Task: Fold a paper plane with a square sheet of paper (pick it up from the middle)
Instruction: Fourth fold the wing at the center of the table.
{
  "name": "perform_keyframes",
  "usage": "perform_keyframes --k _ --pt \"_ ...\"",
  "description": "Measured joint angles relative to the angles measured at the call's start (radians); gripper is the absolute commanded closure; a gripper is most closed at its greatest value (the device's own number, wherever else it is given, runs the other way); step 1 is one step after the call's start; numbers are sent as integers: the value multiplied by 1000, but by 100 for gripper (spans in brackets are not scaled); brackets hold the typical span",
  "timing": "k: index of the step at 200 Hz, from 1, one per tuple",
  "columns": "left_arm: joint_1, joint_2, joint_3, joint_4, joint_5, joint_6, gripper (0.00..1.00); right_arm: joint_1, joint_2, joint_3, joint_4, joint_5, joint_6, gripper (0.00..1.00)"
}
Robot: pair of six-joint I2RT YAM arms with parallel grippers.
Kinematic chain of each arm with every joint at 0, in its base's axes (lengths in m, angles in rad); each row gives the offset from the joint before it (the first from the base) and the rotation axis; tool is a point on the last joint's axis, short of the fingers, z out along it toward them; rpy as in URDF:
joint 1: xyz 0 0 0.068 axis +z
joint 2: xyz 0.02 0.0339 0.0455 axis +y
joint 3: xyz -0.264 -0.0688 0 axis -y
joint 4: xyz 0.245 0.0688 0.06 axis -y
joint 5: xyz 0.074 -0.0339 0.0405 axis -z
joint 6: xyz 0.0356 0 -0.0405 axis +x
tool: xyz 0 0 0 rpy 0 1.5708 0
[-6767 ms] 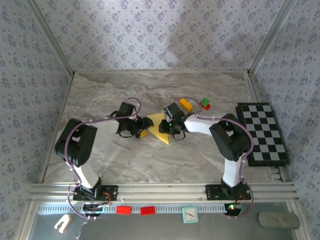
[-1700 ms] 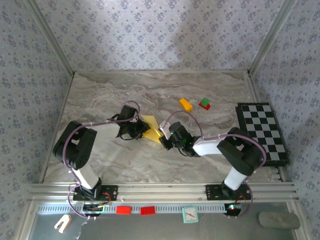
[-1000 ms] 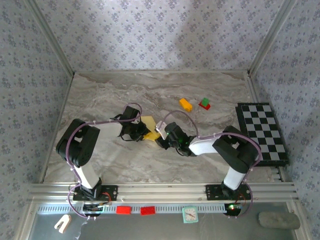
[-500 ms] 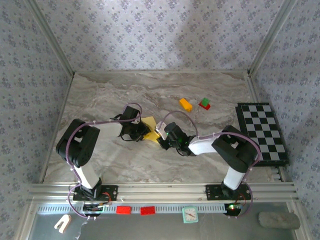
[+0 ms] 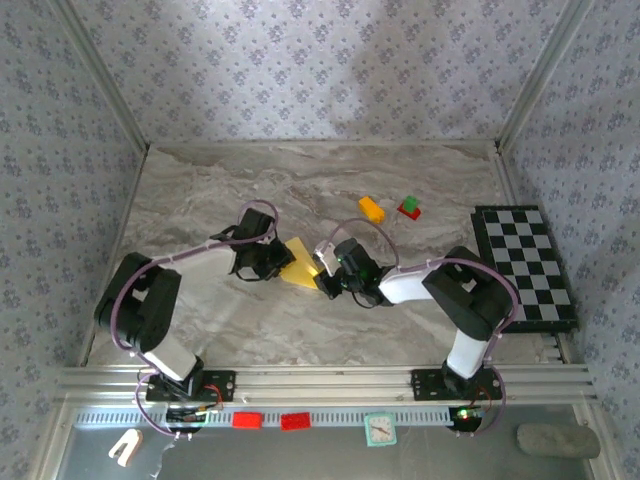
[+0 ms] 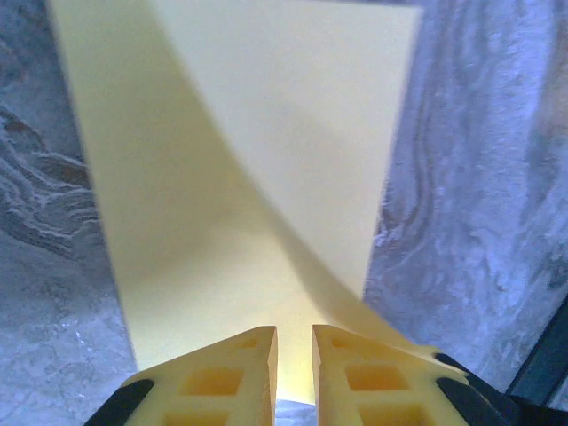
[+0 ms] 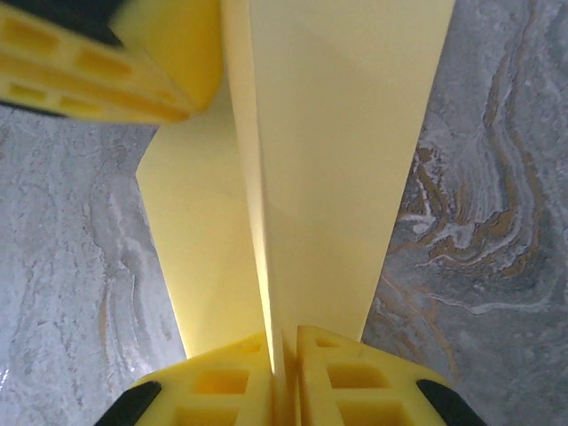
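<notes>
One yellow sheet of paper (image 5: pixel 299 265), already folded with a raised crease, sits near the middle of the marble table (image 5: pixel 200 200), between two claws. The left gripper (image 5: pixel 278 262) meets it from 9 o'clock, its two fingers (image 6: pixel 213 382) drawn narrow with the paper lying beneath the empty slit between them. The right gripper (image 5: pixel 324 282) comes in from about 4 o'clock, jaws closed tight on the upright fold. Two small blocks lie well apart from the paper at about 1 o'clock: one orange-yellow block (image 5: pixel 371 209) and one red-and-green block (image 5: pixel 409 208). One checkered board (image 5: pixel 525 268) lies at 3 o'clock.
</notes>
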Motion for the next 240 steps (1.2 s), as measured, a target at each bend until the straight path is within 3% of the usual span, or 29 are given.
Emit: perform_keyframes --k 54,138,240 --pt "-1 -42 -58 38 4 3 78 -33 19 0 8 -93 82 83" --pt "-24 36 -69 87 39 3 80 -34 14 0 2 -111 116 75" --pt "-24 85 -39 56 35 3 81 21 -88 28 -225 62 108 70"
